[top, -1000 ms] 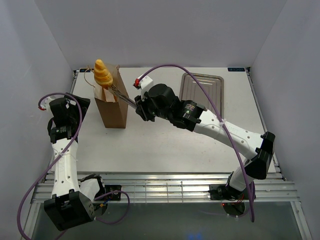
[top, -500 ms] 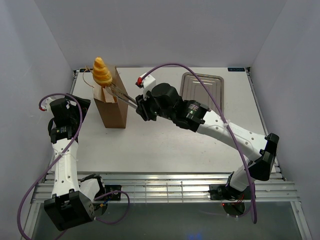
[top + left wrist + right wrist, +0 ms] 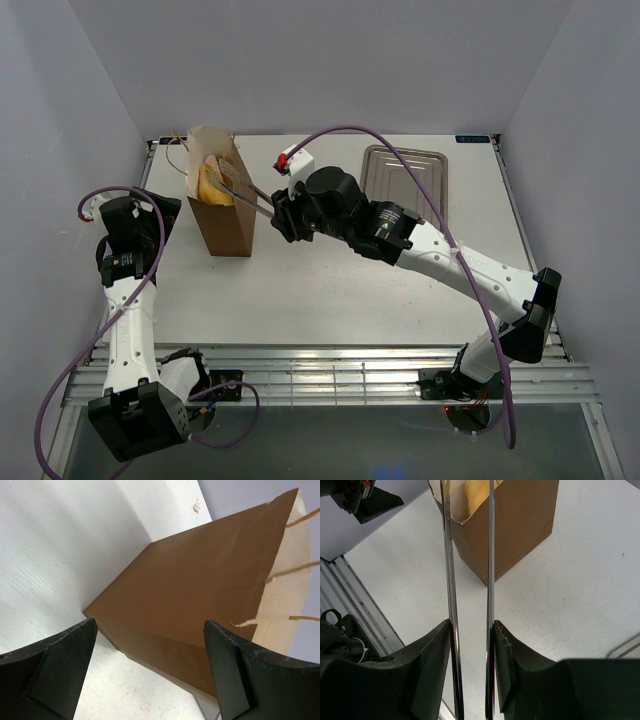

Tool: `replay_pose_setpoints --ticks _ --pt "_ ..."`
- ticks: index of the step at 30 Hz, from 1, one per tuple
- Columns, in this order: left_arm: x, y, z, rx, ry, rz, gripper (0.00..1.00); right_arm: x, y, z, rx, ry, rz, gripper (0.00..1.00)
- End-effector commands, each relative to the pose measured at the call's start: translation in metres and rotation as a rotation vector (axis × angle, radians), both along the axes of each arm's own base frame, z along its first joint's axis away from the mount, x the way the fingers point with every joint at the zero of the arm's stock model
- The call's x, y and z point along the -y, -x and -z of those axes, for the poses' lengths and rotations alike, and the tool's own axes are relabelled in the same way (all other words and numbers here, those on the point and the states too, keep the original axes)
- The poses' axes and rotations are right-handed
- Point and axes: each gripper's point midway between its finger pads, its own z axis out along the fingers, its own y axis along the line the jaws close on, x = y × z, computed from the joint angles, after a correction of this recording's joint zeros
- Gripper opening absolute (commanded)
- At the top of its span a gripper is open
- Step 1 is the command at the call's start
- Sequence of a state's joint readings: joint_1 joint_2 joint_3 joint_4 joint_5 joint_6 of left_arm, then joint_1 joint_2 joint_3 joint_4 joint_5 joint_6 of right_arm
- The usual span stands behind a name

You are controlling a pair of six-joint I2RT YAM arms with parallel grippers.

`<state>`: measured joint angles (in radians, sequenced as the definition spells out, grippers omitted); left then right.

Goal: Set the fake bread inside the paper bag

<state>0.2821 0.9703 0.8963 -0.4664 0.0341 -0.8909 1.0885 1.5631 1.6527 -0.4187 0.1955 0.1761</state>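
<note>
Grip: the right gripper (image 3: 471,630) is pressed onto the silver tongs (image 3: 490,555). One black finger (image 3: 440,640) lies against each steel arm, and the two arms run near parallel with a narrow gap between them.
Tongs: from above they slant from the gripper up and left into the mouth of the paper bag (image 3: 228,225). The right wrist view cuts the tips off at its top edge, so I cannot tell whether they touch the loaf.
Fake bread: a golden-orange piece (image 3: 210,180) sits inside the top of the bag, below its rim. The right wrist view catches only a yellow patch between the tong arms. The left wrist view shows none of it.
Bag: it stands upright near the far left corner of the table (image 3: 350,290). Its pale inside and thin string handles (image 3: 295,570) are clearest from the left wrist.
Other hand: the left gripper (image 3: 148,627) is spread wide and held off the bag. It faces the bag's brown left side, and both dark fingertips frame that wall without touching it.
Tray: a flat steel tray (image 3: 440,175) lies near the far right corner, well apart from the bag. Only the overhead view shows it whole. The right wrist view shows just a sliver of rim at its lower right.
</note>
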Motion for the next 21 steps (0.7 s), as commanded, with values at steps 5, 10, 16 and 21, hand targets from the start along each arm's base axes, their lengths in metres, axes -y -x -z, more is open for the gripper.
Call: replay_pose_setpoints --ticks 5,10,16,21 --pt "0.001 0.001 -0.009 0.029 -0.018 0.007 0.98 0.0 0.001 -0.033 0.05 -0.091 0.003 0.44" --pt "0.001 0.001 -0.008 0.028 -0.017 0.007 0.98 0.001 0.003 -0.035 0.049 -0.096 -0.006 0.44" --pt "0.0 0.001 -0.007 0.026 -0.019 0.005 0.98 0.005 0.017 -0.047 0.033 -0.132 -0.057 0.43" --pt "-0.001 0.001 -0.005 0.021 -0.019 0.003 0.98 0.018 0.041 -0.064 0.012 -0.203 -0.125 0.43"
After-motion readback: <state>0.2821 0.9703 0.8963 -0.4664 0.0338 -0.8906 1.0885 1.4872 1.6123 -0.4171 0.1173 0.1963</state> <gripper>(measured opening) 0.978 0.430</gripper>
